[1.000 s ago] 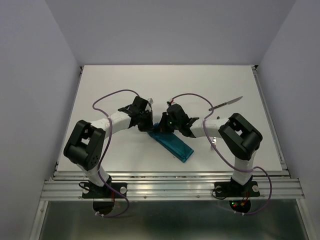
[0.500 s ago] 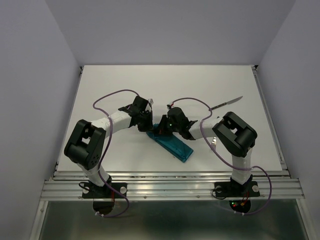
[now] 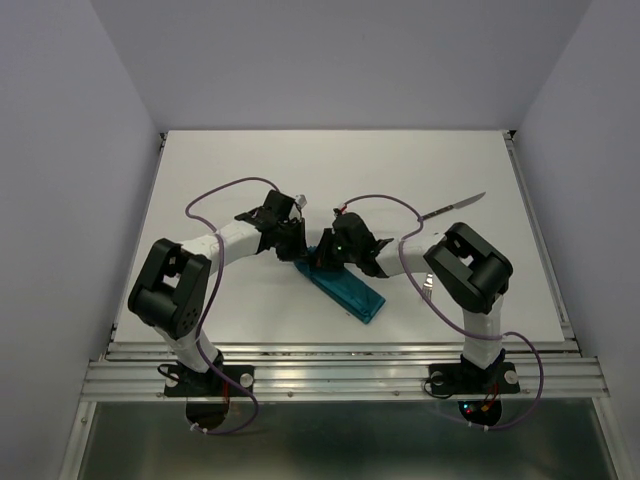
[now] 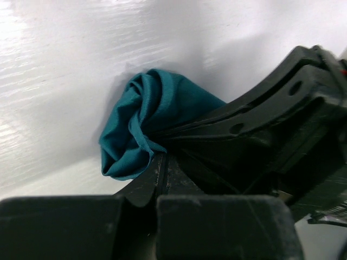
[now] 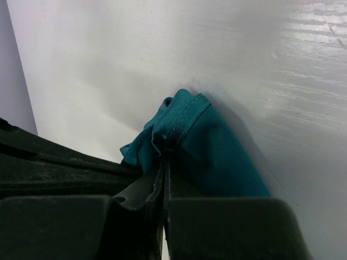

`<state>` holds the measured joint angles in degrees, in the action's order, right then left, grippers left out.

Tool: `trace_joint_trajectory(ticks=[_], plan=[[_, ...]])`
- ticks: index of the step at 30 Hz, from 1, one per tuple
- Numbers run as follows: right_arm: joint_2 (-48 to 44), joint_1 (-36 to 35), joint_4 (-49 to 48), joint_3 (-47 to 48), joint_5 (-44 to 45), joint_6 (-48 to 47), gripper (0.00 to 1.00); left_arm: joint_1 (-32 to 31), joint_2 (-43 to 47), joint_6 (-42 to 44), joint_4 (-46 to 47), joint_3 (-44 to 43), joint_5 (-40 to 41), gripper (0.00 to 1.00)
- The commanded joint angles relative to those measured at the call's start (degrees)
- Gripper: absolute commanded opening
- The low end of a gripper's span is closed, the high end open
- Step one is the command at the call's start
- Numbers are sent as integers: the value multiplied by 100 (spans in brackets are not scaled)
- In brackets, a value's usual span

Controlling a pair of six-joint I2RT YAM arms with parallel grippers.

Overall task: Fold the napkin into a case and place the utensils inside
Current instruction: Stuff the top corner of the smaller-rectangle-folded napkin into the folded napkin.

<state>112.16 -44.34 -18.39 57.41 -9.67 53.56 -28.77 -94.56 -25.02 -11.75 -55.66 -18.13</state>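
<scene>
The teal napkin (image 3: 348,290) lies as a narrow folded strip running diagonally across the middle of the table. Both grippers meet at its far left end. My left gripper (image 3: 298,248) is shut on a bunched corner of the cloth (image 4: 143,122), jaws pressed together. From the other side, my right gripper (image 3: 322,256) is shut on the hemmed edge of the same end (image 5: 184,127). The knife (image 3: 452,207), with a dark handle and a silver blade, lies at the back right. A silver tip of the fork (image 3: 428,284) peeks out beside the right arm.
The right gripper's black body (image 4: 282,119) fills the right side of the left wrist view, very close. The left gripper's body (image 5: 54,162) crowds the left of the right wrist view. Purple cables (image 3: 230,188) loop above both arms. A metal rail (image 3: 340,352) marks the table's near edge.
The right arm has shifted a little to the left, bringing its gripper tighter against the left one. Both stay shut on the napkin's end; the strip has barely moved.
</scene>
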Motion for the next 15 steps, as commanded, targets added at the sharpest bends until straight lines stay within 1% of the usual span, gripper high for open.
trace_joint_trajectory(ticks=[1, 8, 15], plan=[[-70, -75, 670, -10, 580, -162, 1, 12, 70, -100, 612, -7, -797, 0], [-606, -75, 670, -194, 764, -206, 1, 39, 9, 111, 946, 55, -920, 0], [-897, -75, 583, -318, 897, -179, 1, 39, -167, 137, 1078, -15, -1087, 0]])
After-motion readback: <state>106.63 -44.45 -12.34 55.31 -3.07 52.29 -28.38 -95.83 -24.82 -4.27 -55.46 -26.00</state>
